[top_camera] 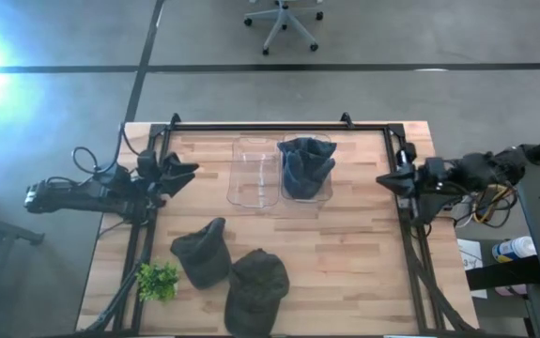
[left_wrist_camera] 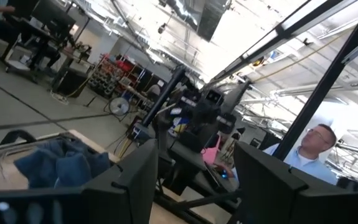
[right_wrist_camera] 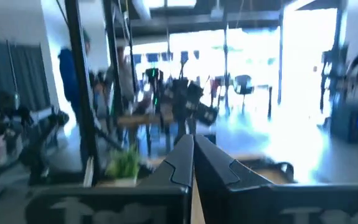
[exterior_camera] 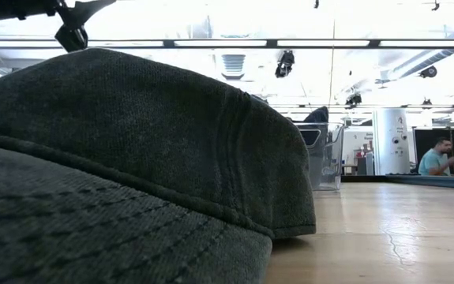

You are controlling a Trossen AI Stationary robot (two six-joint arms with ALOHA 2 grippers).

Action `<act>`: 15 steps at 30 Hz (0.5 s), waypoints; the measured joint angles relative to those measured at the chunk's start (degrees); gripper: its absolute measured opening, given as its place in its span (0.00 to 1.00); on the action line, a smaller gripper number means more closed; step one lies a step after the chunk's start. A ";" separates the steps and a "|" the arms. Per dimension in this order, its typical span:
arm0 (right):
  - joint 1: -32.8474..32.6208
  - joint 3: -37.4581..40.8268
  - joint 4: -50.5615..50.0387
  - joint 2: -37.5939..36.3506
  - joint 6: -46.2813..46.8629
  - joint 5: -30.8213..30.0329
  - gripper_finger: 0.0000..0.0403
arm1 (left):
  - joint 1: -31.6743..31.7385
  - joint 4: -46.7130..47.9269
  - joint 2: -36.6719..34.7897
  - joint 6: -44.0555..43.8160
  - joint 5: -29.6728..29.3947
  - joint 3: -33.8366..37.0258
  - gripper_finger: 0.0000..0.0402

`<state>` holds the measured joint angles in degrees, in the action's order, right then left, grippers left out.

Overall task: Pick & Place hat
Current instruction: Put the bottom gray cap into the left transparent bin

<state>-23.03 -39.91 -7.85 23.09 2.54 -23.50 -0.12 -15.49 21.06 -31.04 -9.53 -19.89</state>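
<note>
Two dark grey-green hats lie crown-up on the wooden table near its near edge, one [top_camera: 202,252] left of the other [top_camera: 255,289]. One of them [exterior_camera: 132,158] fills the low view. A blue hat [top_camera: 305,165] sits crumpled inside a clear bin [top_camera: 318,195], also seen in the left wrist view [left_wrist_camera: 60,163]. My left gripper [top_camera: 191,173] [left_wrist_camera: 196,186] hovers open at the table's left side, above and far from the hats. My right gripper [top_camera: 382,178] [right_wrist_camera: 194,152] hovers shut at the table's right side.
A second clear bin [top_camera: 251,178] stands empty just left of the bin with the blue hat. A small green plant [top_camera: 157,280] lies at the near left corner. A black frame [top_camera: 270,127] borders the table. Bare wood [top_camera: 363,263] lies right of the hats. People show in the room beyond.
</note>
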 joint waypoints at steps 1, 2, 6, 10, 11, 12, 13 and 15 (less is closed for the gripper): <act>0.00 2.14 1.84 -1.95 -1.22 -0.02 0.02 | 0.00 0.04 -0.02 0.17 -0.13 -0.25 0.51; 0.00 4.27 3.09 -3.81 -1.97 -0.03 0.02 | 0.00 0.07 -0.02 0.36 -0.21 -0.56 0.51; 0.02 11.88 3.38 -10.85 -0.02 -0.03 0.02 | 0.00 0.09 0.00 0.80 -0.26 -1.45 0.51; 0.02 18.49 3.56 -18.20 3.41 -0.05 0.02 | 0.00 0.11 0.08 1.04 -0.41 -1.54 0.51; 0.02 19.87 3.51 -19.99 4.22 -0.07 0.02 | 0.00 0.13 0.20 1.00 -0.47 -1.54 0.51; 0.02 20.97 3.40 -21.72 4.88 -0.16 0.02 | 0.00 0.22 0.31 0.95 -0.51 -1.54 0.51; 0.02 21.93 3.37 -23.11 5.44 -0.53 0.02 | 0.00 0.23 0.51 0.89 -0.53 -1.54 0.51; 0.04 22.58 4.16 -23.08 5.65 -1.81 0.02 | 0.00 0.22 0.95 0.86 -0.56 -1.54 0.51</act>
<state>-22.98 -17.34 -3.69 0.01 8.19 -25.31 -0.12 -15.27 22.00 -30.18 -10.10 -21.43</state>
